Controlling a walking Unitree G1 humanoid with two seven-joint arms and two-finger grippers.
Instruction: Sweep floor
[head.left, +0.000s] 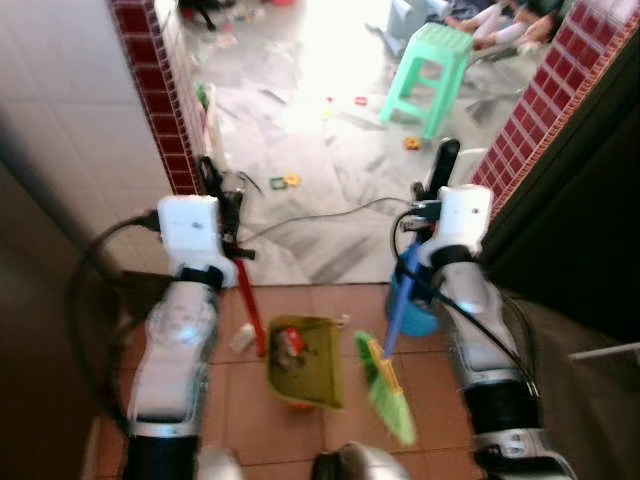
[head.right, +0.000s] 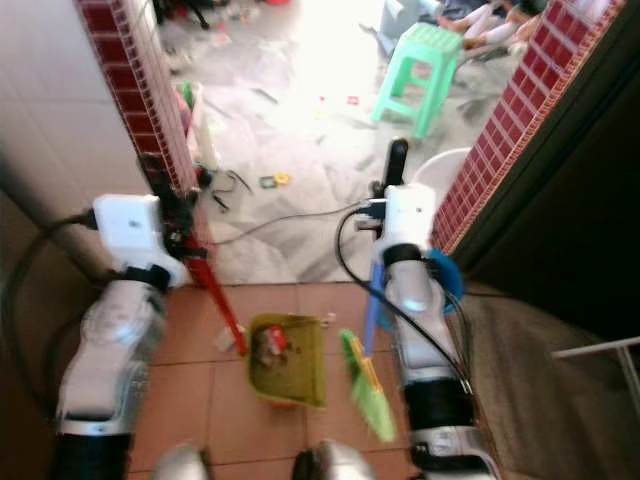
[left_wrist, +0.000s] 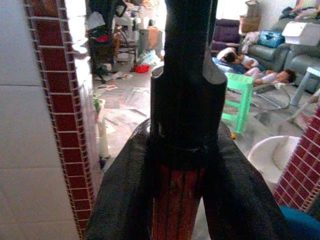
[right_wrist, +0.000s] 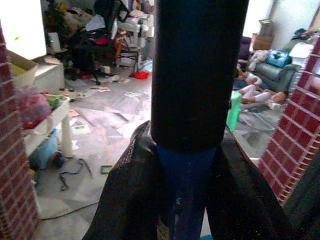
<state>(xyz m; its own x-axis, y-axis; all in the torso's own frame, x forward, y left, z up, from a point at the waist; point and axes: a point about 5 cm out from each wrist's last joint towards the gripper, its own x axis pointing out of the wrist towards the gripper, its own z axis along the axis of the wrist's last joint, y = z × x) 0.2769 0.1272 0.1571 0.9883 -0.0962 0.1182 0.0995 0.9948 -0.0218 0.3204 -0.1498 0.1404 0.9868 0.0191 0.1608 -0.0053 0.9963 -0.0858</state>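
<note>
Broom (head.left: 385, 385) in right gripper (head.left: 437, 195), dustpan (head.left: 305, 362) in left gripper (head.left: 222, 205).

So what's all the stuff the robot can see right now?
dustpan: one, yellow-green with a red handle, on the terracotta tiles between the arms, bits of rubbish in it
broom: one, green bristles on a blue handle, just right of the dustpan
stool: one, mint green, on the grey marble floor ahead
litter: several small bright bits, scattered over the marble floor
cable: one, dark, lying across the marble floor
brick pillars: two, dark red, either side of the doorway
sofa: one, grey, far in the room
people: lying on the floor near the sofa
left pincer: shut on the dustpan's red handle
right pincer: shut on the broom's blue handle
</note>
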